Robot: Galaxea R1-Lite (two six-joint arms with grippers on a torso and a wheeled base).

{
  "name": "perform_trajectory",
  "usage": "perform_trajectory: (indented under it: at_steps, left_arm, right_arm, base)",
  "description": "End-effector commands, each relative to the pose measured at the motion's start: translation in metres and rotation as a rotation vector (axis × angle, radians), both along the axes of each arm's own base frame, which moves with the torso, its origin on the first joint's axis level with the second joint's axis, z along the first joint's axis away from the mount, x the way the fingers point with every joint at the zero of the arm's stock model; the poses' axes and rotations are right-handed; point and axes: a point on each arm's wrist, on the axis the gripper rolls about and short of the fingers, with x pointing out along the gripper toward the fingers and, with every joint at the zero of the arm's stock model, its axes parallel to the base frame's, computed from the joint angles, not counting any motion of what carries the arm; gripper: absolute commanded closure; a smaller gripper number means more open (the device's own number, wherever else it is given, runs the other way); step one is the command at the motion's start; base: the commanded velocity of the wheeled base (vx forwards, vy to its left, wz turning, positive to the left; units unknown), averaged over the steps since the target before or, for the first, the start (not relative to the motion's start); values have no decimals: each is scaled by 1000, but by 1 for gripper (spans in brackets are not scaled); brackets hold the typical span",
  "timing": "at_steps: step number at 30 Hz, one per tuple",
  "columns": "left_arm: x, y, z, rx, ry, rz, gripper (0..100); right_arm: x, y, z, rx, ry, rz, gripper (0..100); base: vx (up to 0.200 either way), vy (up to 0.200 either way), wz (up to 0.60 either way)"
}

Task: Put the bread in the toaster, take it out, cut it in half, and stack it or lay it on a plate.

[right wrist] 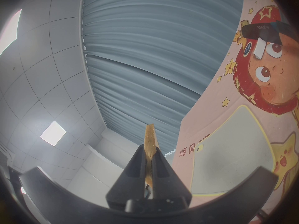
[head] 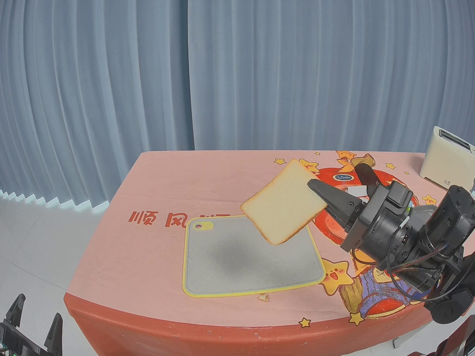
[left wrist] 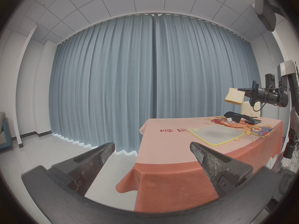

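Gripping the bread [head: 283, 202] by one edge in my clenched right claw [head: 319, 192], I hold it above the cutting board [head: 247, 263], ready to lay down for cutting.

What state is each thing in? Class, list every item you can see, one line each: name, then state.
bread: whole, uncut, tilted, held in the air above the cutting board.
right gripper: shut on the bread's edge.
left gripper: open, empty, off the table.
cutting board: flat on the table, bare.
toaster: upright, nothing sticking out.
knife: lying on the table, untouched.
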Motion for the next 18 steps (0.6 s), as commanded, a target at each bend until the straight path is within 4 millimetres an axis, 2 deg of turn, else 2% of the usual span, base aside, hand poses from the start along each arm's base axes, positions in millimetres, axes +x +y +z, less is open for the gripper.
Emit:
perform_trajectory:
  at_steps: [1, 18]
  left_arm:
    - [1, 0, -5, 1, 18, 1, 0]
    - [1, 0, -5, -1, 18, 1, 0]
  right_arm:
    - [4, 7, -13, -48, 24, 2, 100]
    - [24, 11, -45, -135, 103, -34, 100]
  base:
    - [0, 0, 0]
    - [0, 0, 0]
